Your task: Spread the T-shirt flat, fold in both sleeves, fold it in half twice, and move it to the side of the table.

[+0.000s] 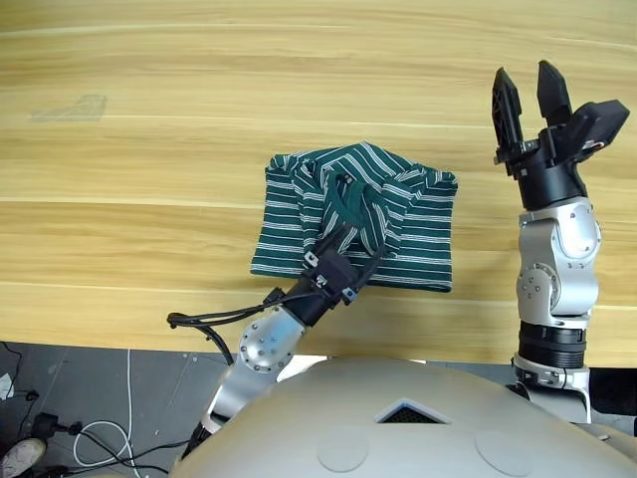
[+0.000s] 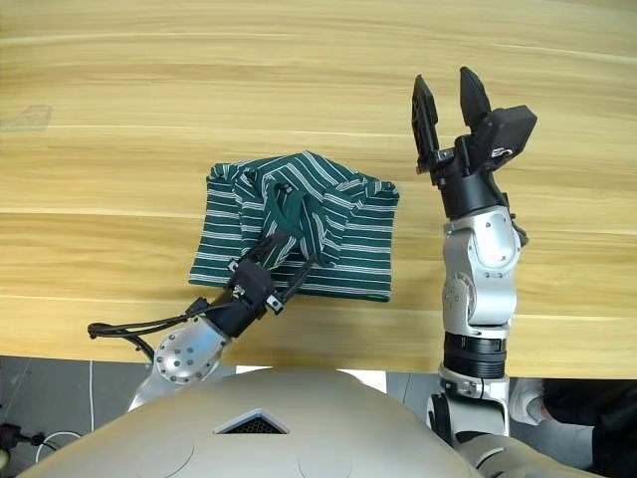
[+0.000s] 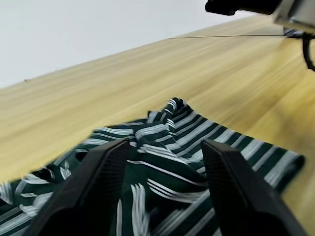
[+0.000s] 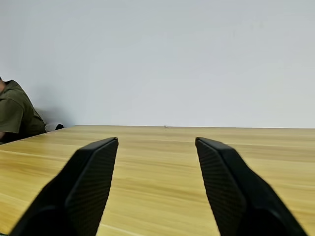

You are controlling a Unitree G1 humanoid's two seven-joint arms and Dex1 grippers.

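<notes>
**1. Left gripper** point(image 1: 355, 214). Nearest item. It comes in over the near edge of the table point(image 1: 149, 199), about midway along it. The jaws are wide and straddle a raised ridge of cloth, with nothing clamped.

**2. T-shirt** point(image 1: 418, 234). Green with white stripes. It lies just inside the near edge, about its middle, and is folded to a compact rectangle. The outer edges are fairly square. The centre is rumpled into a hump directly under the left gripper.

**3. Right gripper** point(image 1: 526, 90). Farther in and toward the right edge, raised off the wood and well apart from the shirt. The jaws are wide and empty, with the fingers pointing toward the far edge.

**4. Table.** Pale wood planks running on to the far edge.

**Handling note (judgement).** The folding looks done or nearly done, so the step in hand is probably taking hold to shift the bundle sideways. Closing on the hump alone would likely catch only the top layer and pull the fold open. A deeper bite through every layer should hold better. After that, a low drag along the wood would suit better than a lift. The right gripper could steady the far corner.
</notes>
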